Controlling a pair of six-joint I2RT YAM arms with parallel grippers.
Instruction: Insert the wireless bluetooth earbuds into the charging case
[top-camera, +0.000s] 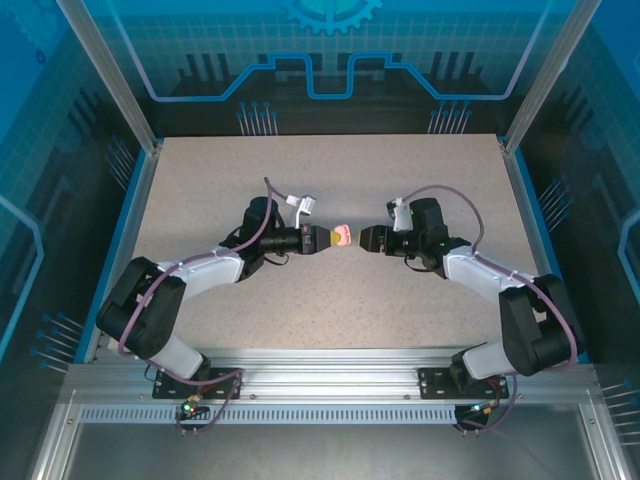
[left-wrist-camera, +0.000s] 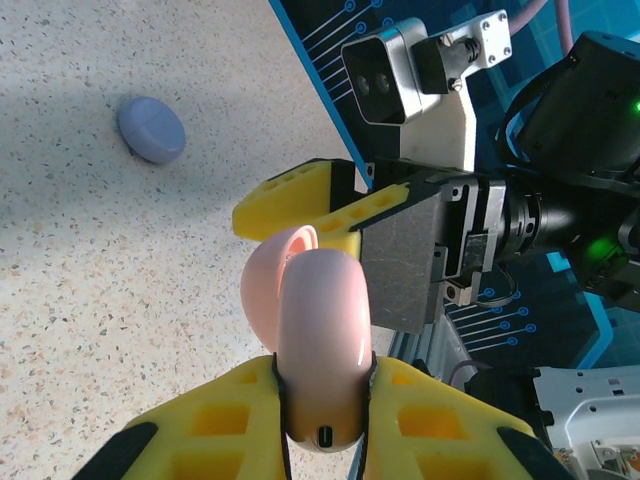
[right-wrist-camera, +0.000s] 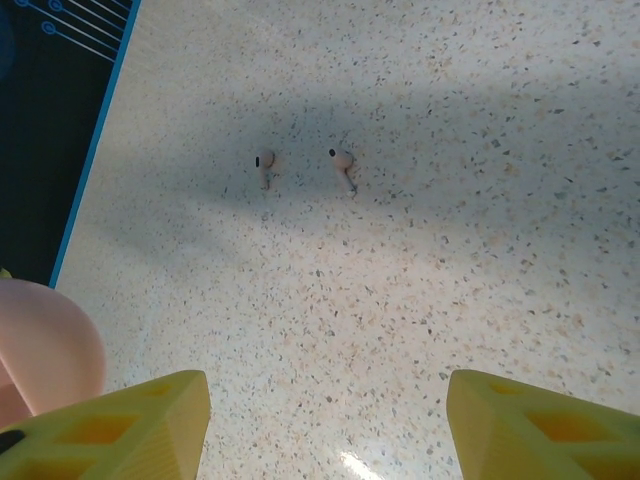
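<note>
My left gripper (top-camera: 335, 238) (left-wrist-camera: 322, 375) is shut on the pink charging case (left-wrist-camera: 318, 340) (top-camera: 342, 237) and holds it edge-on above mid-table, lid swung open. My right gripper (top-camera: 362, 238) (right-wrist-camera: 325, 400) stands open just right of the case, with nothing between its yellow fingers (left-wrist-camera: 290, 195). The case shows at the right wrist view's left edge (right-wrist-camera: 40, 340). Two pale pink earbuds (right-wrist-camera: 264, 160) (right-wrist-camera: 342, 161) lie side by side on the table below, apart from both grippers. No purple earbuds are in sight.
A closed pale purple case (left-wrist-camera: 151, 129) lies on the speckled table (top-camera: 330, 170), away from the grippers. A blue rim (top-camera: 125, 215) and metal posts border the table. The right wrist's camera (left-wrist-camera: 385, 70) sits close to the held case.
</note>
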